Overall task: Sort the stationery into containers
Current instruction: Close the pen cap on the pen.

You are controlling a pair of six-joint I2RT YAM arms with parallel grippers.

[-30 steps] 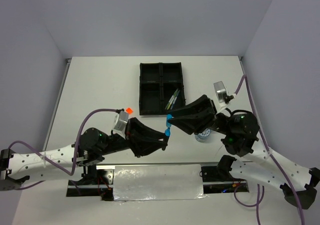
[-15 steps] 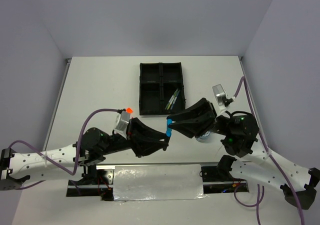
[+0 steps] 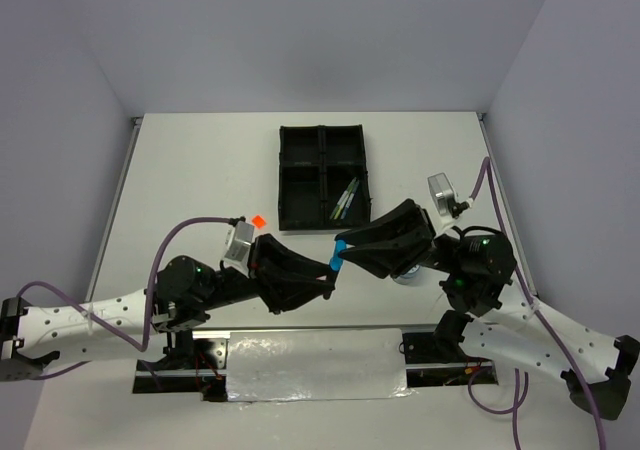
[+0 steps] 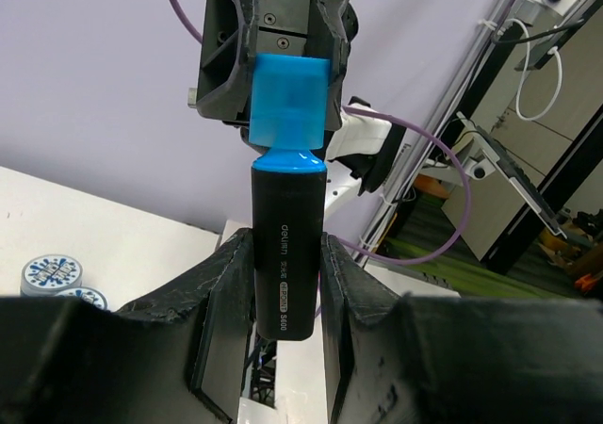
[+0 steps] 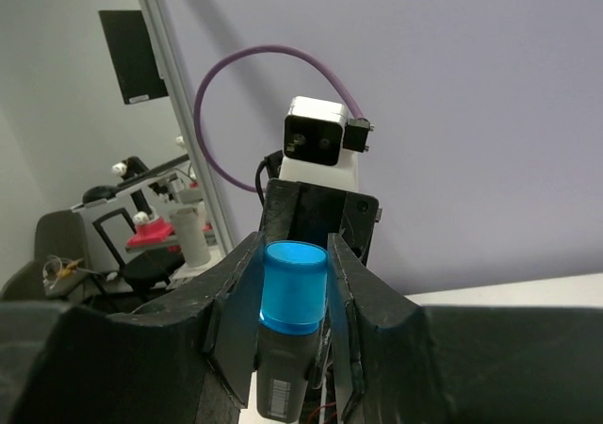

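- While the left gripper (image 4: 285,259) clamps a black highlighter (image 4: 285,207), the right gripper (image 5: 294,254) grips its blue cap (image 5: 294,287).
- Both meet at centre frame, just below the black tray (image 3: 283,175).

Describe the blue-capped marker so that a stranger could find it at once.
Start from the black tray on the table; just before its near edge, the left hand and the right hand meet. Between them is the marker: black body, bright blue cap, the only item held in the air.
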